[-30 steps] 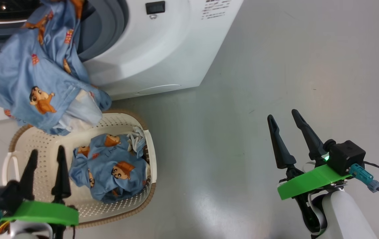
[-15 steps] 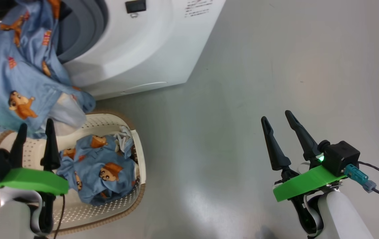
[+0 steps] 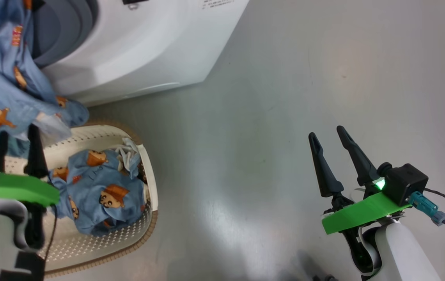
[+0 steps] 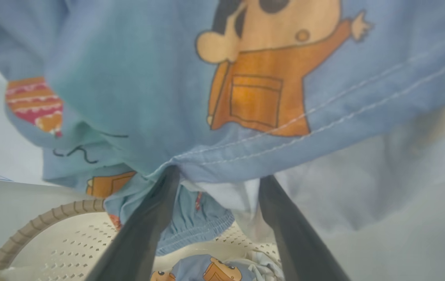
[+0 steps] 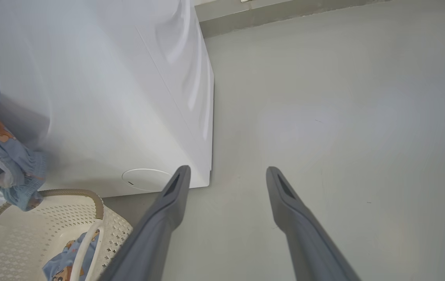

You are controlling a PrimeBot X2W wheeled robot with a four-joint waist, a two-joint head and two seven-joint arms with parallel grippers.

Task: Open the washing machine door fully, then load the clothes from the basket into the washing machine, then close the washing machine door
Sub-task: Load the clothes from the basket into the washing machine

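Leftward and up the head view is where the washing machine and the basket have slid since a second ago, which is the camera turning, not the things moving. Against the basket, though, the left gripper has moved lower and across from over the perforated floor to the basket's far end, under the hanging garment. The right gripper keeps its place at the lower right, over bare grey floor. Of the clothes, one light-blue piece with orange cartoon figures trails out of the drum opening, over the grey gasket and down the machine's white front, its lowest fold just above the basket's rim. A second printed piece lies as a bundle inside the basket, with a bit of white cloth at its upper edge. The basket stands on the floor close before the machine. From the left wrist, the left gripper has its two dark fingers spread wide, and their tips meet the stitched hem of the hanging garment; nothing is pinched between them. From the right wrist, the right gripper is spread just as wide and is empty, pointing at the floor beside the machine's front corner.
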